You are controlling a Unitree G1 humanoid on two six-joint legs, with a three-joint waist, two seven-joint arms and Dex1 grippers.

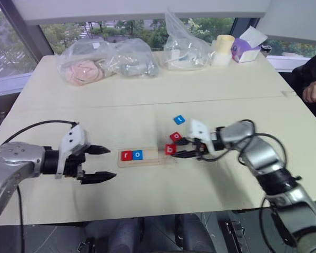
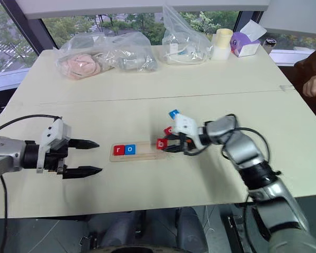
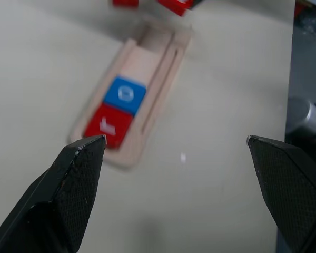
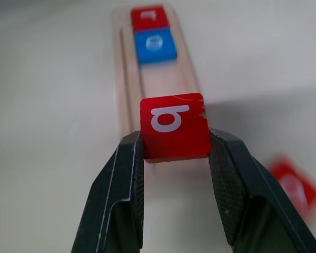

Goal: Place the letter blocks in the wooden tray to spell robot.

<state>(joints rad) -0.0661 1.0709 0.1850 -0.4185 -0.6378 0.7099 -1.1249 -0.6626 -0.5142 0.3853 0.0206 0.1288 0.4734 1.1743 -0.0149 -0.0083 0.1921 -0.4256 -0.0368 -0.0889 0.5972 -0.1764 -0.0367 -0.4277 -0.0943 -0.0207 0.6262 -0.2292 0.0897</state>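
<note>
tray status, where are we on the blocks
Right gripper shut on red b block, over wooden tray. Left gripper open, empty. r, o seated; nothing in the way.

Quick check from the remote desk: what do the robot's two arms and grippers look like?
Both arms are silver-grey metal with black joints and loose black cables. Each wrist carries a white housing ahead of a black gripper. The left gripper and right gripper each have two tapered black fingers with finely textured inner pads.

Both head views look down over the table (image 1: 147, 89) at the tray (image 1: 147, 156). Each wrist view looks closely along its fingers at that tray from opposite ends.
</note>
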